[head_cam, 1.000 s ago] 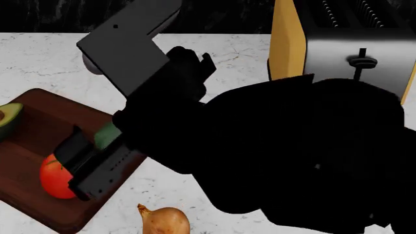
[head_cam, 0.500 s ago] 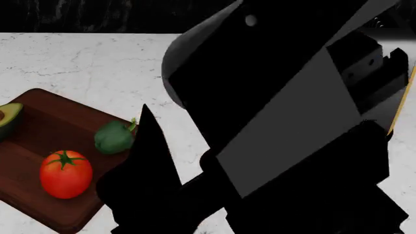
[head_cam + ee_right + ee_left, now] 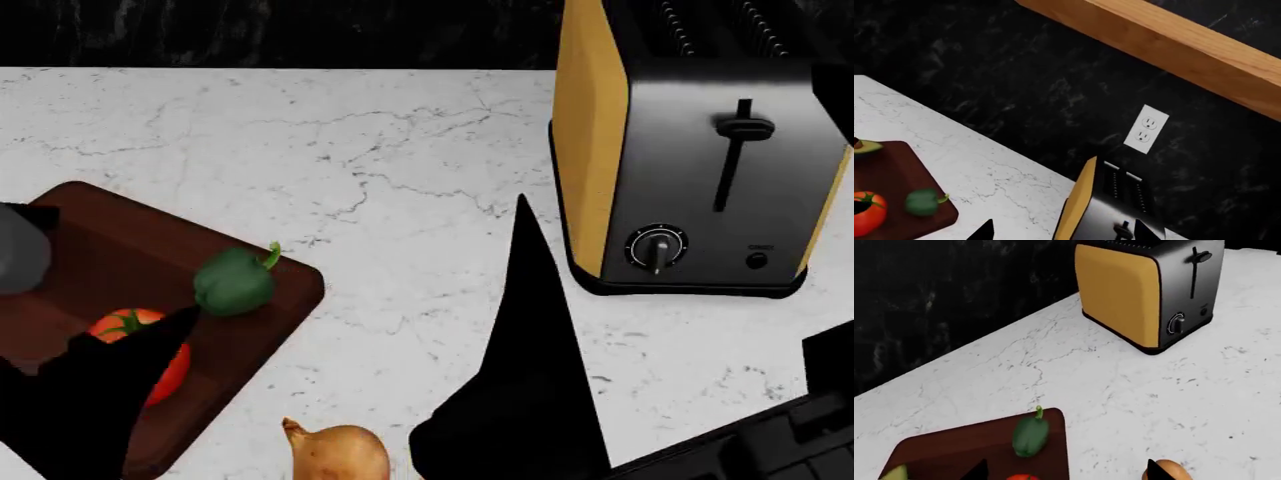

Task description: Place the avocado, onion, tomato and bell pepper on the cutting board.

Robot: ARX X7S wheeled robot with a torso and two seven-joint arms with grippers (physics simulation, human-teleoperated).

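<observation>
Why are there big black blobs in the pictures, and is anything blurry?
Head view: the black shapes are parts of the robot close to the camera, hiding part of the tomato and cutting board. Left wrist view: sharp, with the pepper and toaster crisp. Right wrist view: clear, dark wall, no glare.

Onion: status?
Onion on the counter, off the cutting board. Bell pepper, tomato, avocado on board. Neither pincer holds anything. Nothing blocking.

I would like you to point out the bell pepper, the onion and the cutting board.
bell pepper (image 3: 234,283), head view, middle of its green body.
onion (image 3: 342,453), head view, its golden-brown skin.
cutting board (image 3: 100,225), head view, bare wood near the far edge.
</observation>
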